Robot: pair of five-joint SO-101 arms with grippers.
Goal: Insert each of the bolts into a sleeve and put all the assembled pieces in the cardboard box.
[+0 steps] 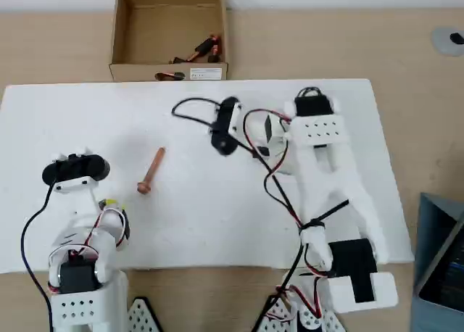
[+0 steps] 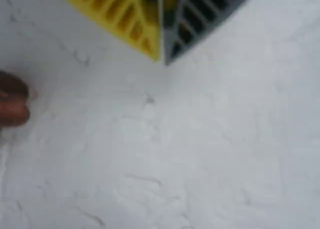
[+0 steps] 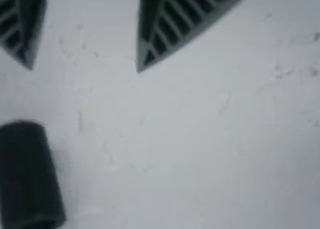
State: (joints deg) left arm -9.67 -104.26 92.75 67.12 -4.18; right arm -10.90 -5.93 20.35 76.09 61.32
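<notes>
A copper bolt (image 1: 151,171) lies loose on the white mat (image 1: 188,223), left of centre; its head (image 2: 12,105) shows beside my left gripper. That left gripper (image 2: 162,58), one finger yellow and one grey, hangs shut and empty just above the mat, at the mat's left side (image 1: 75,170). A black sleeve (image 3: 27,175) lies on the mat close to my right gripper (image 3: 85,67), which is open with nothing between its dark fingers. In the high view the right gripper (image 1: 225,129) is near the mat's middle back, below the cardboard box (image 1: 116,38).
The box stands off the mat's far edge and holds several assembled pieces (image 1: 199,53). Black and red cables (image 1: 264,158) trail across the mat by the right arm. A grey bin (image 1: 438,259) stands at the right edge.
</notes>
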